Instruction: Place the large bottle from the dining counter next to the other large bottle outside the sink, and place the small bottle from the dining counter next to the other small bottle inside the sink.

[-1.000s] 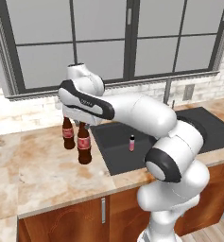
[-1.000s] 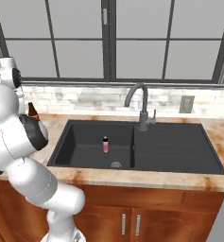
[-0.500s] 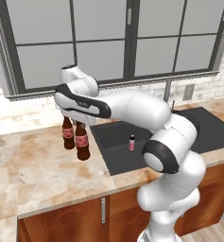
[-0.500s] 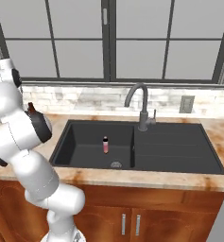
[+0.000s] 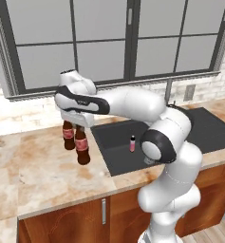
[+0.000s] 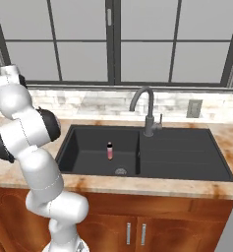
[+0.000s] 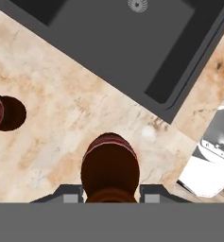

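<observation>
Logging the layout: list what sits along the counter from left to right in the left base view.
Other large bottle → large bottle from the dining counter, held in the end effector → other small bottle standing in the sink.

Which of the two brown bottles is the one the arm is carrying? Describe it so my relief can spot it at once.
Start at the black sink and look at the marble counter on its left. Two brown bottles with red labels stand side by side there. The carried bottle is the nearer one, its neck held in the tool; the other bottle stands free behind it.
</observation>
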